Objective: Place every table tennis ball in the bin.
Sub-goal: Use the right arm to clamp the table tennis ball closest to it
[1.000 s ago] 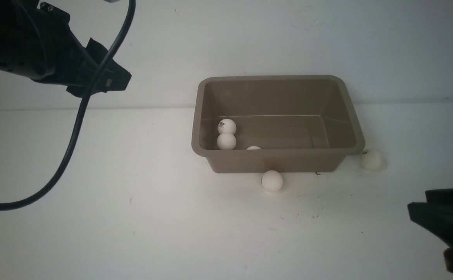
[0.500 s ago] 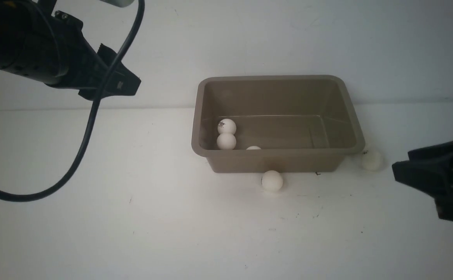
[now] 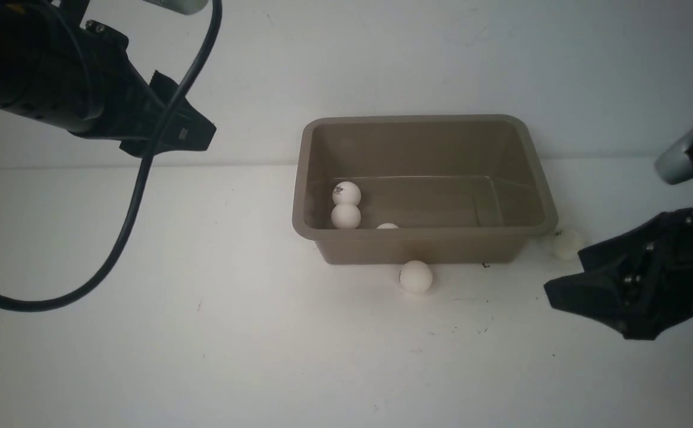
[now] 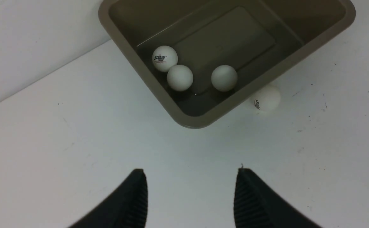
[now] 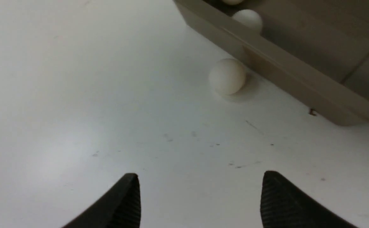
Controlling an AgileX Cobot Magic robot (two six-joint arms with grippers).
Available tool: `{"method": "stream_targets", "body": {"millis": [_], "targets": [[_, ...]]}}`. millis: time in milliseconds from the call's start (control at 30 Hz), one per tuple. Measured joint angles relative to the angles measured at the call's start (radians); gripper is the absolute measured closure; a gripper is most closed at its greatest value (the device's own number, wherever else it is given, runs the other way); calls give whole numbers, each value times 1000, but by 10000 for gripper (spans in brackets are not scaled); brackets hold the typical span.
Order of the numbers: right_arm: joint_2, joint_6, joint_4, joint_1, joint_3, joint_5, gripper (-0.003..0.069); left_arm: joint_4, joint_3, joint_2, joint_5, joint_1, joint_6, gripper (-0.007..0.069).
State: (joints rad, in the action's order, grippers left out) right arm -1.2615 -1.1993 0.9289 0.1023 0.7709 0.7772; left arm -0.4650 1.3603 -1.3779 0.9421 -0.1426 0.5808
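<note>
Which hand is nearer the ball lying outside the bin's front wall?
Right. The right hand is low, right of the small white ball; the left hand is raised, left of the taupe plastic bin.

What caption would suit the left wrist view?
Three balls lie in the bin, a fourth ball outside beside it, seen past the open left gripper.
</note>
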Motion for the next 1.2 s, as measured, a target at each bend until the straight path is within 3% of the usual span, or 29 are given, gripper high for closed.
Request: {"method": "stream_targets", "body": {"millis": [300,467,767,933,1200], "targets": [[0,317,-247,0,3,-156,198,-1,0,0,3,0,0,283],[0,506,-391,0,57,-148,198,-1,0,0,3,0,0,283],[-122,739,-620,0,197,-27,207,-3,0,0,11,0,0,283],[-195,769,-693,0,244,-18,222,-3,0,0,19,0,0,283],[-333,784,-698,-2,351,-20,227,-3,0,0,19,0,0,283]]}}
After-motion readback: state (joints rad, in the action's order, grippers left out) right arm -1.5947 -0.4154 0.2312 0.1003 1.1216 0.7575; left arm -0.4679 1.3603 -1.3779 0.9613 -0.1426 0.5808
